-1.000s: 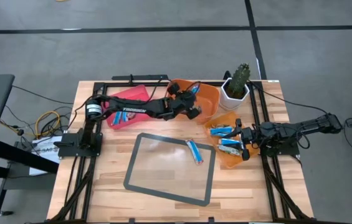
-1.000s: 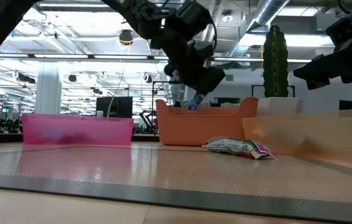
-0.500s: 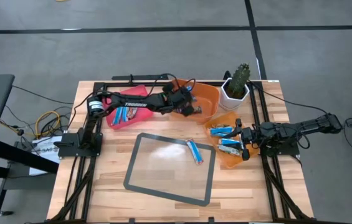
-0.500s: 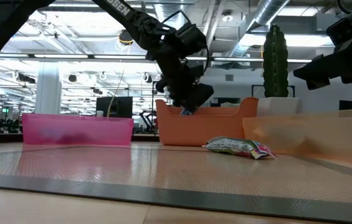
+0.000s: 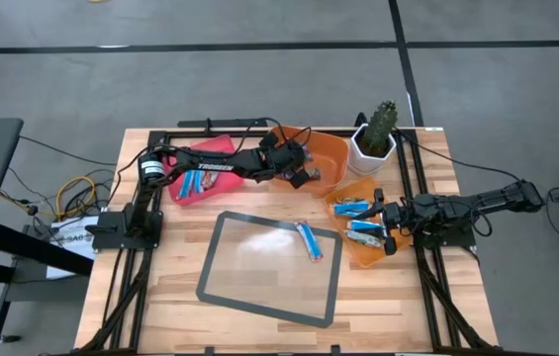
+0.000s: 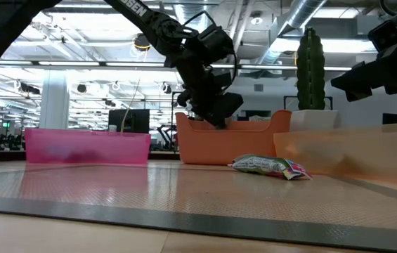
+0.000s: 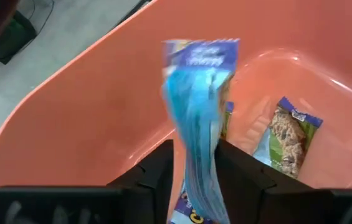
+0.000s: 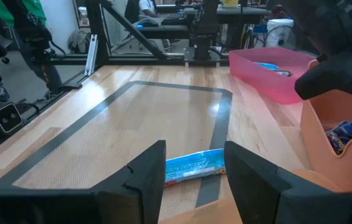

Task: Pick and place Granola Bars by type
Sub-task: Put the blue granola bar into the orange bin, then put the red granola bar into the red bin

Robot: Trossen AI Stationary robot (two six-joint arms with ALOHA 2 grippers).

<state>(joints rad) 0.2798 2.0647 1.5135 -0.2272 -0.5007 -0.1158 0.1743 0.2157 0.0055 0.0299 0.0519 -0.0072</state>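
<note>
I had the left arm stretched out across the back of the table, its left gripper tipped down over the orange bin. Through the left wrist camera, a blue-wrapped granola bar stood upright between the two dark fingers, blurred; I could not tell whether the fingers clamped it or had just let go. Beneath it, on the bin floor, lay a green-and-brown wrapped bar beside other wrappers. From table height, the gripper's tip sat right at the bin's rim.

The right arm lay folded at the table's right edge, the right gripper poised over the pale orange tray, where several blue bars rested. Its fingers stood apart with nothing between them.

A single blue bar lay on the clear mat, near its right edge. More blue bars sat in the pink bin at the back left. A potted cactus stood at the back right corner.
</note>
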